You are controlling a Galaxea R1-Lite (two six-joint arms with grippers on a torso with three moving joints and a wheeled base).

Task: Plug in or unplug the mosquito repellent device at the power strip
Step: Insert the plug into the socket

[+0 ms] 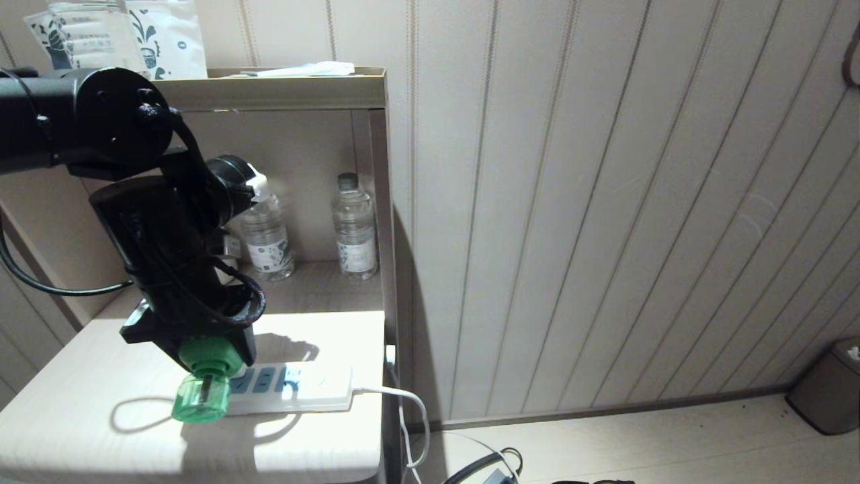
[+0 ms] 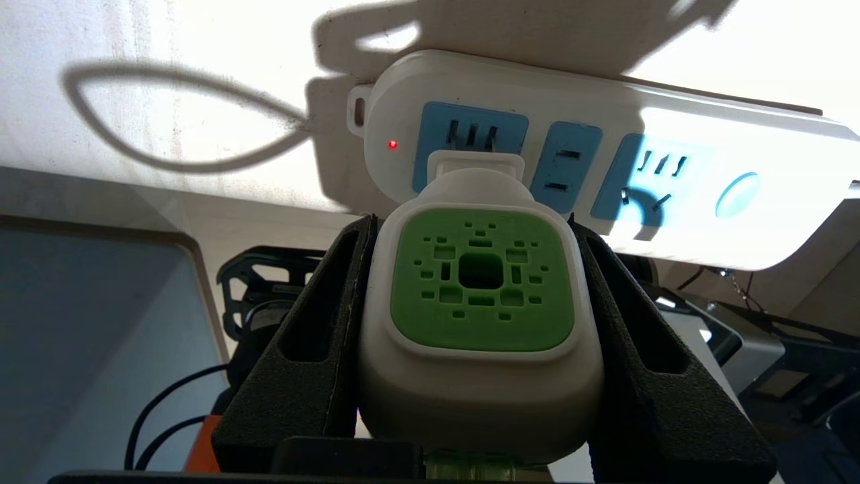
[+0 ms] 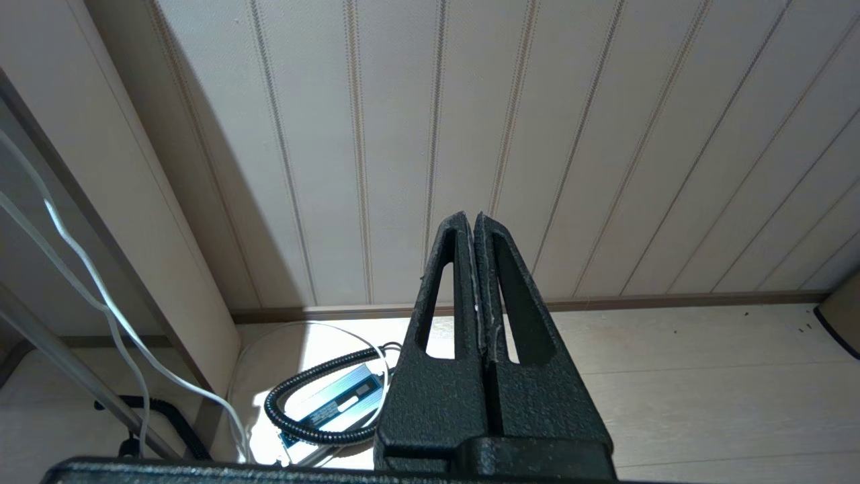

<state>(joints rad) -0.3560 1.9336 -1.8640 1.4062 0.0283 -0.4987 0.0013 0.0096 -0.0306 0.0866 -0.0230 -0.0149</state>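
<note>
Nearest you, on the pale bench [image 1: 80,430], your left gripper [image 2: 470,282] has its black fingers [image 2: 316,336] clamped on either side of the mosquito repellent device [image 2: 478,316]. It is a white rounded-square body with a perforated green centre, and in the head view its translucent green bottle [image 1: 200,398] sticks out toward you, lying roughly level. The device sits at the end of the power strip [image 1: 295,388], its plug end right against the first bluish outlet; you cannot tell whether the pins are fully seated. A small red light [image 2: 392,144] glows on the strip beside that outlet, and a white cable [image 1: 406,403] leaves its far end and drops over the bench edge. Farther back, in the open shelf recess, two clear water bottles [image 1: 354,227] stand upright, well apart from the strip; how full they are you cannot tell. On the shelf top lie white packets [image 1: 164,37]. Your right gripper [image 3: 476,228] is held nearly level, well above the floor, facing the panelled wall [image 1: 605,202], fingers pressed together and holding nothing.
</note>
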